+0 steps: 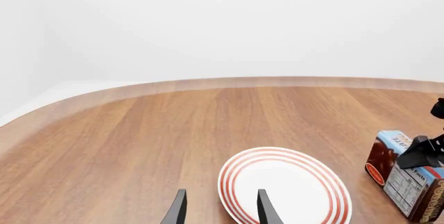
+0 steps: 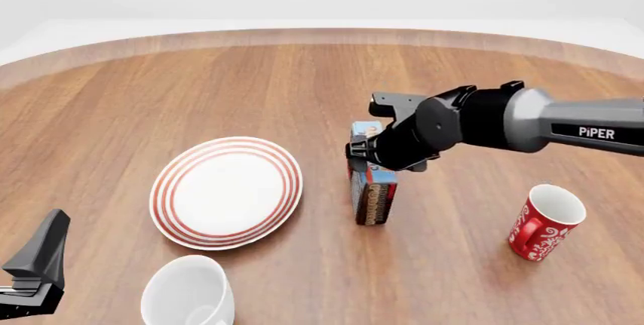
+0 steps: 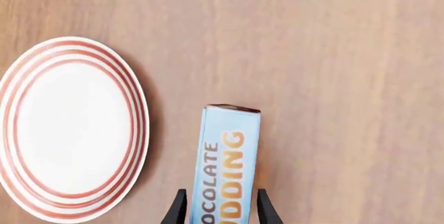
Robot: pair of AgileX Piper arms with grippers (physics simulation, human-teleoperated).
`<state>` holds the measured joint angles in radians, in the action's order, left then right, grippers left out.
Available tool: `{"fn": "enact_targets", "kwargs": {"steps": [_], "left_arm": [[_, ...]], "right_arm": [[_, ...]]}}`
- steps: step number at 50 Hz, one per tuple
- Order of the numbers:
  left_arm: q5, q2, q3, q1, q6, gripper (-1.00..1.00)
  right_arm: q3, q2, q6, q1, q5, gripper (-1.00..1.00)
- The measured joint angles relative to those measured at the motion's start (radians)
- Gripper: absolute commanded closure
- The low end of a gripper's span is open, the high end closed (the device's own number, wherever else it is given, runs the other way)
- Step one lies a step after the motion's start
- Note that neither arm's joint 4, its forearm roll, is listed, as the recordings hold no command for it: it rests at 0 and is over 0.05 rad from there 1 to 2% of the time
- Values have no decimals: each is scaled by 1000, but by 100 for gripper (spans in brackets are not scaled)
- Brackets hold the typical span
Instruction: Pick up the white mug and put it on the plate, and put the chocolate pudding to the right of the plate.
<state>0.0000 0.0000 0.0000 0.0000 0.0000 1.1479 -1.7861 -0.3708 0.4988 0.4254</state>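
Wood-grain tabletop (image 2: 201, 91), a warm brown with a curved far edge, carries everything here; beyond it the room is only blank pale wall. The right claw (image 3: 220, 208) pinches the chocolate pudding (image 2: 370, 189) from above, its fingers pressed against the two broad faces of the slim box, which stands on edge. That grip suits a thin carton and keeps it steady for setting down. The box sits at three o'clock from the plate (image 2: 226, 191), just beside it and apart from the rim, so this half of the task looks close to done. The white mug (image 2: 189, 293) rests upright at six o'clock from the plate, off it, likely waiting for the left arm. The left claw (image 1: 220, 208) hangs spread and empty near the plate's edge. A red mug (image 2: 544, 222) stands well apart at three o'clock.
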Motion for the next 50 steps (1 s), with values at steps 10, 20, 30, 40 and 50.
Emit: {"fn": "enact_targets", "kwargs": {"steps": [10, 20, 30, 40, 50], "left_arm": [[0, 0, 0, 0, 0, -100], [0, 0, 0, 0, 0, -100], [0, 0, 0, 0, 0, -100], [0, 0, 0, 0, 0, -100], [0, 0, 0, 0, 0, -100]], "right_arm": [[4, 6, -10, 6, 0, -100], [21, 26, -1, 9, 12, -100], [33, 52, 24, -2, 28, -100], [35, 87, 45, -13, 42, -100], [20, 131, 51, -14, 49, -100]]}}
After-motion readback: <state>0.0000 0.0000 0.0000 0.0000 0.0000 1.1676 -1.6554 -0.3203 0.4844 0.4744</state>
